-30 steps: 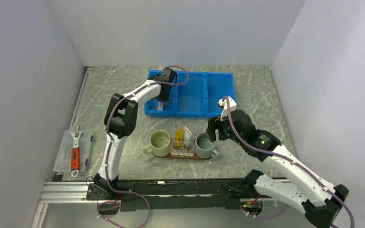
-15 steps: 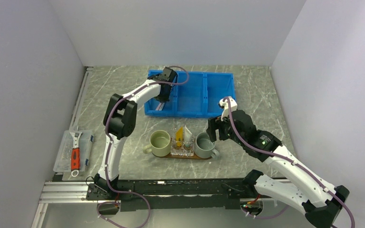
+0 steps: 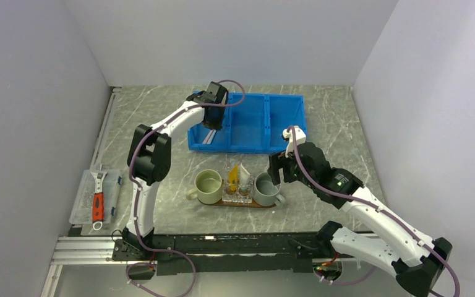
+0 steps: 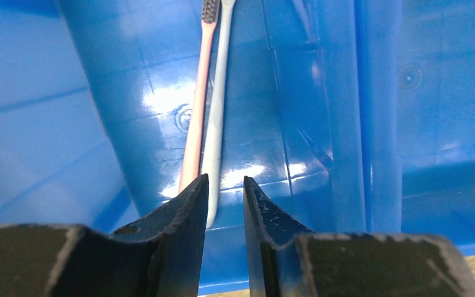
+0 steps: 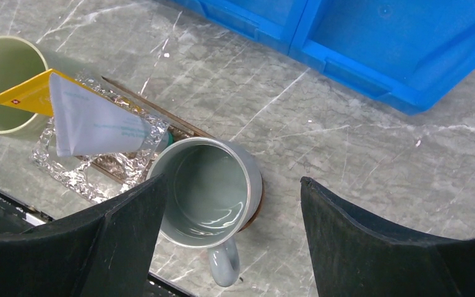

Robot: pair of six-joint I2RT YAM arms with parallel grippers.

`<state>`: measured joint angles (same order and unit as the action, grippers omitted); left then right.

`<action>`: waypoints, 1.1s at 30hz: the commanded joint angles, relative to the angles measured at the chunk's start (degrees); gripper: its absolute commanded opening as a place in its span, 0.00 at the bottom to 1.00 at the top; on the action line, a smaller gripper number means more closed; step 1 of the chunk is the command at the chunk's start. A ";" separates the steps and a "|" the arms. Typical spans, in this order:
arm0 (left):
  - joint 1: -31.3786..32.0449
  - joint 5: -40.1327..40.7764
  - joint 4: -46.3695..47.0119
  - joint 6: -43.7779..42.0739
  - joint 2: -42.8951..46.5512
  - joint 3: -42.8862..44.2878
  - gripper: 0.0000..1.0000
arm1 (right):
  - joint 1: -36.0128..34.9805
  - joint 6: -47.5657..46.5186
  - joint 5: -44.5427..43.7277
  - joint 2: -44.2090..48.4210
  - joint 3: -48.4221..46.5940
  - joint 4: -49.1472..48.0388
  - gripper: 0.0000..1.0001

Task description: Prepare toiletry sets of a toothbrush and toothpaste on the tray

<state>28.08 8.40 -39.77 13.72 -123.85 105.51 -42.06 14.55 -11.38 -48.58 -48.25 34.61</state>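
Observation:
A pinkish toothbrush [image 4: 193, 124] and a pale grey toothbrush [image 4: 216, 124] lie side by side in the left compartment of the blue bin [image 4: 377, 124]. My left gripper [image 4: 226, 185] hovers over their near ends, its jaws a narrow gap apart with nothing between them. In the top view it [image 3: 212, 124] is above the toothbrushes [image 3: 208, 138]. The yellow tube [image 5: 25, 96] and the white tube [image 5: 96, 127] lean in a clear holder [image 5: 99, 179] on the brown tray [image 5: 179, 127]. My right gripper [image 5: 232, 179] is wide open and empty above the grey mug [image 5: 207, 192].
A green mug [image 3: 208, 185] and the grey mug [image 3: 265, 189] stand on the tray [image 3: 241, 204] either side of the holder. The blue bin [image 3: 266, 124] lies behind them. A clear box with tools [image 3: 96, 197] sits at the left edge. Walls close in on three sides.
My left gripper has lifted and shifted a little toward the back of the bin's left compartment. The right arm has hardly moved.

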 commanded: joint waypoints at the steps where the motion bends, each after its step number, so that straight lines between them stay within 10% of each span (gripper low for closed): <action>1: -1.25 -6.12 1.71 -0.23 0.60 1.55 0.32 | 0.25 0.13 0.29 -0.58 -2.03 -0.21 0.80; 33: -3.43 -8.92 0.46 -2.25 -8.77 8.76 0.39 | 0.39 0.48 0.26 -6.07 -4.40 -0.42 0.80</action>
<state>24.93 -0.16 -40.03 12.71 -131.48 111.79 -42.02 14.61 -11.40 -54.41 -49.93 35.07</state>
